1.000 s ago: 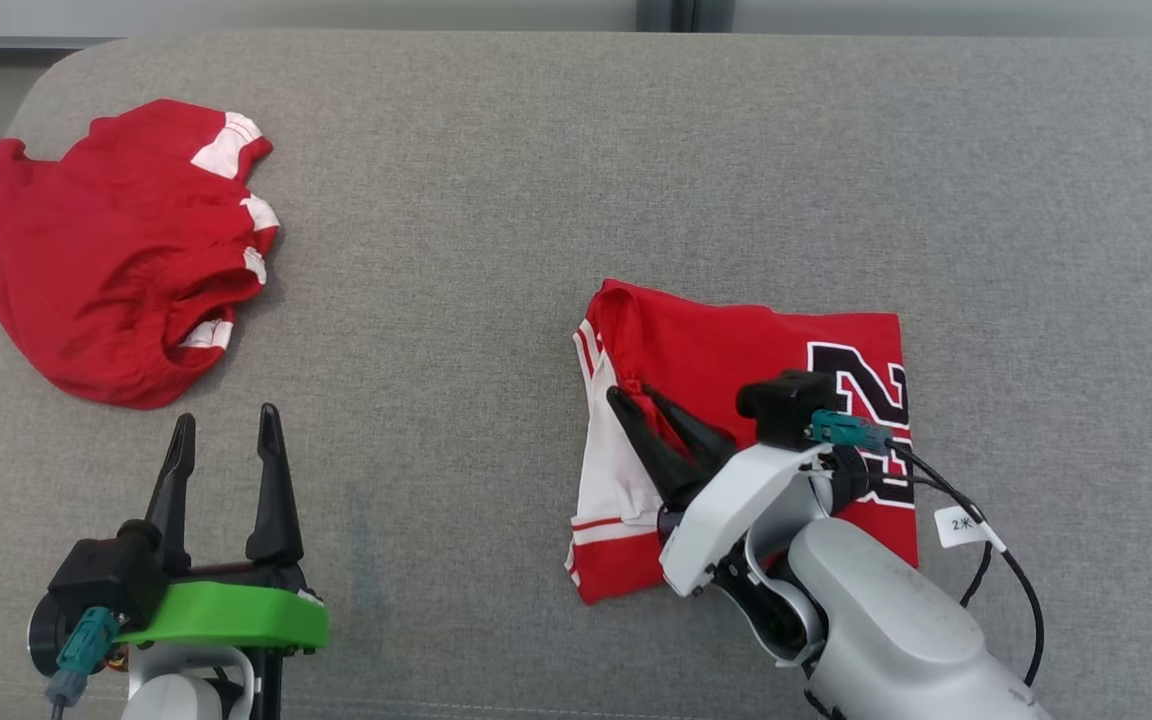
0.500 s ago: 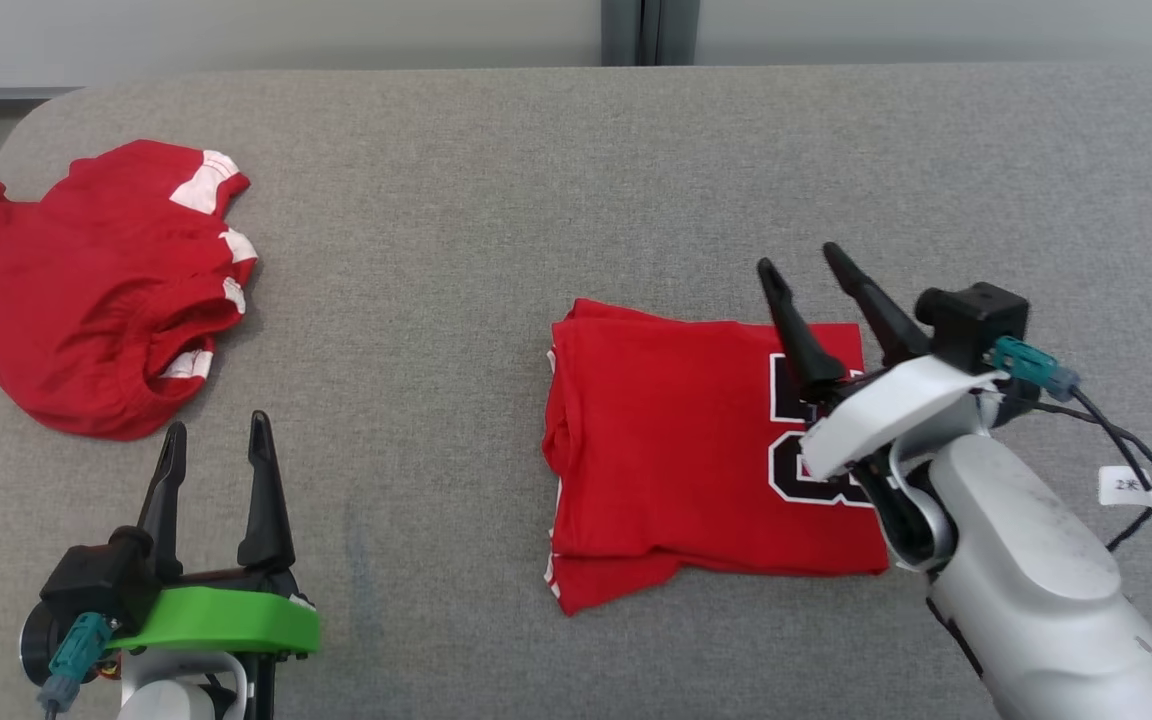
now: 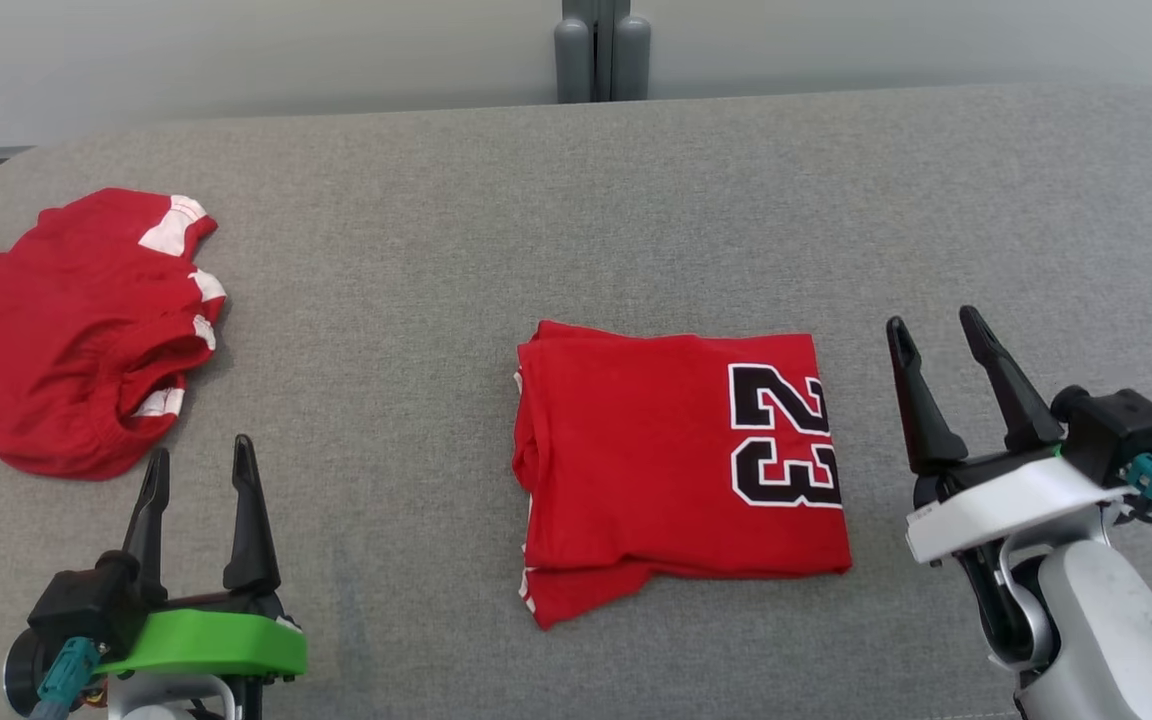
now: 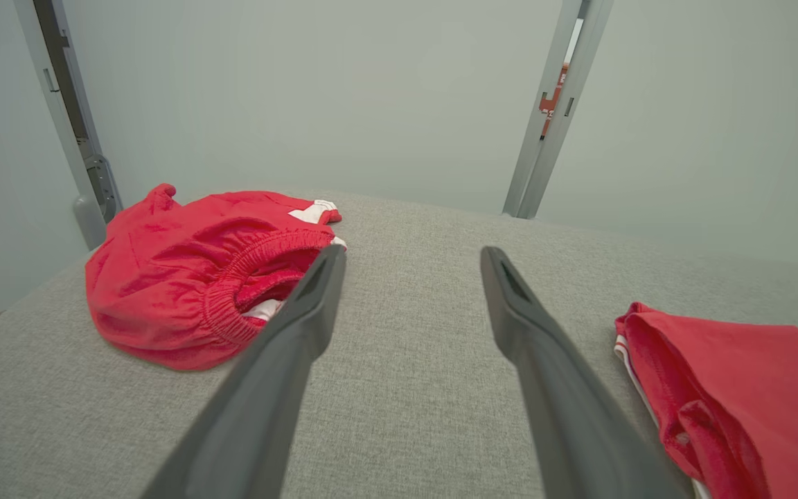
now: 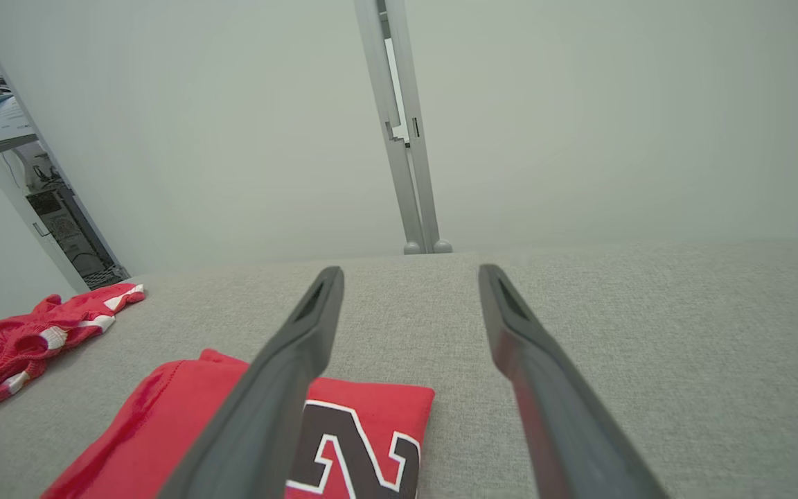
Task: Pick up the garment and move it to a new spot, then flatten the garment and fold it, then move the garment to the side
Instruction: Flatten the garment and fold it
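Garment now lies folded approx mid-bench, "23" facing up, layers a bit uneven at its near-left corner. A sec ago the R pincer was on top of it, pinching cloth w/ tips nearly together. Now it's let go: fingers spread, empty, just right of garment, not touching. L pincer unchanged: spread, empty, well left of garment, nearer the red shorts far to garment's left. Head cam tilted, so the scene shift isn't things moving. Judgement: fold looks done; what's left = regrasp & move garment aside.
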You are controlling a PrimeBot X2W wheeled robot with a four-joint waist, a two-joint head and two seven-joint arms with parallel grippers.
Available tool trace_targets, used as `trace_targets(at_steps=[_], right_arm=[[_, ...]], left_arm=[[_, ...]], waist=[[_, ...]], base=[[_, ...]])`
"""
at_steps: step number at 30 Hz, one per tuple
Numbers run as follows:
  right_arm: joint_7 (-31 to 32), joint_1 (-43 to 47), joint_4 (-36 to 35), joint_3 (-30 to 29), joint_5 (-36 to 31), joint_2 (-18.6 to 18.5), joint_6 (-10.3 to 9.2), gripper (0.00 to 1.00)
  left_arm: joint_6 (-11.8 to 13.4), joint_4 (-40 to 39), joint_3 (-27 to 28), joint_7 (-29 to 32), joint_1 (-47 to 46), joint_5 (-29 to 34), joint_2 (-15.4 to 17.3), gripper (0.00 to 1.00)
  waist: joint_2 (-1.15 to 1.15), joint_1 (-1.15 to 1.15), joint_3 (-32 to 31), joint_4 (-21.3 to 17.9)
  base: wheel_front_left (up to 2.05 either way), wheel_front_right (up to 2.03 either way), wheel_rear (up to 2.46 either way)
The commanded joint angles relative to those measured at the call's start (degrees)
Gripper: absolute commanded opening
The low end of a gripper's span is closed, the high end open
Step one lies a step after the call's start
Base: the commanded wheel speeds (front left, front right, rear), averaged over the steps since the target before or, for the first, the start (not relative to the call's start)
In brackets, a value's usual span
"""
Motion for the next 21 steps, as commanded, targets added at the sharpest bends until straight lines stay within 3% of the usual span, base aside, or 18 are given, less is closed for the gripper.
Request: trace_targets(at_steps=[1,10,21], right_arm=[[-0.14,1.59,-1.29,-0.41,-0.86,0.13,-0.01,1.0],[-0.15,9.56,-7.13,-3.76,-5.07,3.38,-0.01,1.0],[-0.15,14.49,-8.9,-5.55,-7.47,4.73,-0.02,1.0]], left_arm=[[0.3,-0.09,0.14,-0.01,0.87,0.25,0.1,1.0],[-0.02,0.2,0.41,-0.01,1.69,1.13,0.1,1.0],[-0.2,1.17,0.63,-0.01,2.97,2.47,0.11,1.0]], waist=[[0.0,0.0,-0.75,-0.66],[0.0,0.0,-2.82,-1.02],[0.0,0.0,-4.77,-1.04]], base=[[0.0,0.0,0.0],[0.0,0.0,0.0],[0.0,0.0,0.0]])
